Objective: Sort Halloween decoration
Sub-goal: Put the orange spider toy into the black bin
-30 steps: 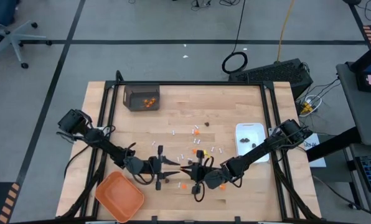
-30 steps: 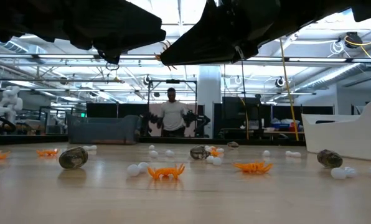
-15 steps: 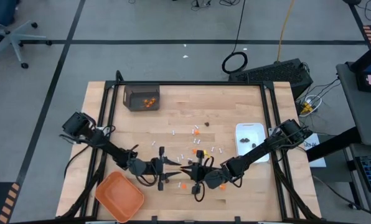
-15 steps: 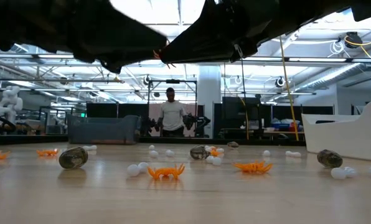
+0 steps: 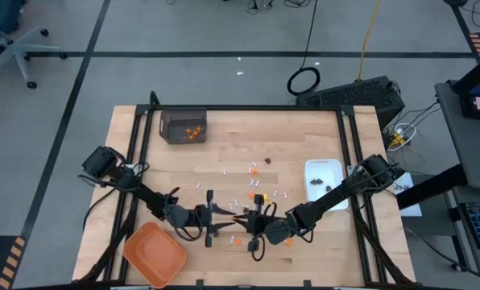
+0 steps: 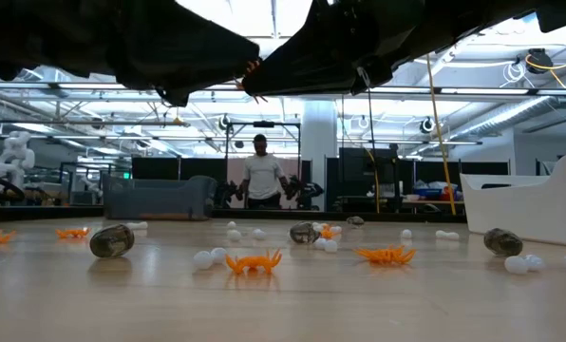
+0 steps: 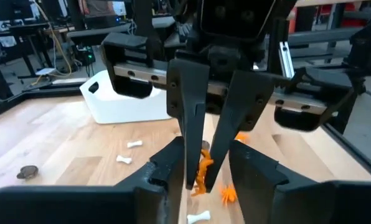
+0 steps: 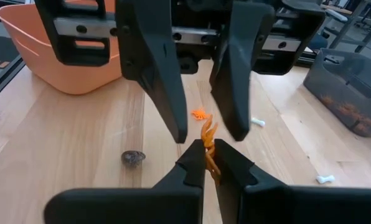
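Note:
Halloween decoration pieces lie loose on the wooden table: orange bits (image 6: 254, 262), dark brown bits (image 6: 111, 240) and small white sticks (image 5: 256, 184). Over the table's near middle my two grippers face each other. My right gripper (image 8: 208, 154) is shut on one orange bit (image 7: 202, 172), held above the table. My left gripper (image 7: 205, 163) is open. Its fingers (image 8: 164, 93) stand on either side of that orange bit and of the right fingertips, with a gap showing on both sides. My right gripper pinches the orange bit's near end (image 8: 208, 147) between its two fingertips. The fingers come nearly level from the table's right side. The rest of the bit sticks out past the fingertips toward the left gripper, and its legs (image 6: 254, 72) hang clear of the table.
An orange tray (image 5: 154, 253) stands at the near left. A dark bin (image 5: 183, 126) with orange bits in it is at the far left. A white dish (image 5: 325, 181) holding dark bits is at the right. A person stands in the room beyond the table.
My left gripper has edged toward the right gripper and sunk a little, so that its fingers now reach around the held orange bit. My right gripper and the bit have kept still.

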`<state>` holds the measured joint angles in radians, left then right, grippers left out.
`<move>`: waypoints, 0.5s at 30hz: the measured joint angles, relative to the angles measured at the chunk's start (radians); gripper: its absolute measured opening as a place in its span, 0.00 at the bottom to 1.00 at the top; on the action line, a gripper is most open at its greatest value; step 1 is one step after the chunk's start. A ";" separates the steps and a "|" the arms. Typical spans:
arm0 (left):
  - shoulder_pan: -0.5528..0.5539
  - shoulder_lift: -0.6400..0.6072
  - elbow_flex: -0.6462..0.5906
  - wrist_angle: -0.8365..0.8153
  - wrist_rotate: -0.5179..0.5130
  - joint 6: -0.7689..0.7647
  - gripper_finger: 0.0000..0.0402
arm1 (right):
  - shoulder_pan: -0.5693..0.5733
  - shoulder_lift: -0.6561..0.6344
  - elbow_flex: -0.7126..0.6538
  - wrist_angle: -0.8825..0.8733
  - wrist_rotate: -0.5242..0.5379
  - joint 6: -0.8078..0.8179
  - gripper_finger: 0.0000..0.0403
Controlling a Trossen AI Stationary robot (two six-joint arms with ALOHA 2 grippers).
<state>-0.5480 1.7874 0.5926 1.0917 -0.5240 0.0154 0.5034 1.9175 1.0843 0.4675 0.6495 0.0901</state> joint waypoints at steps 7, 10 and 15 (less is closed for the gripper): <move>0.000 0.000 0.000 -0.028 0.005 0.000 0.05 | 0.000 0.000 0.000 -0.003 -0.001 0.002 0.01; 0.000 0.000 0.000 -0.028 0.005 -0.001 0.01 | 0.000 0.000 0.000 -0.003 -0.002 0.002 0.01; 0.000 0.000 0.000 -0.029 0.008 0.000 0.00 | 0.000 0.000 0.000 -0.005 -0.007 0.002 0.03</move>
<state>-0.5480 1.7870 0.5922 1.0628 -0.5163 0.0151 0.5034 1.9175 1.0843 0.4629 0.6420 0.0925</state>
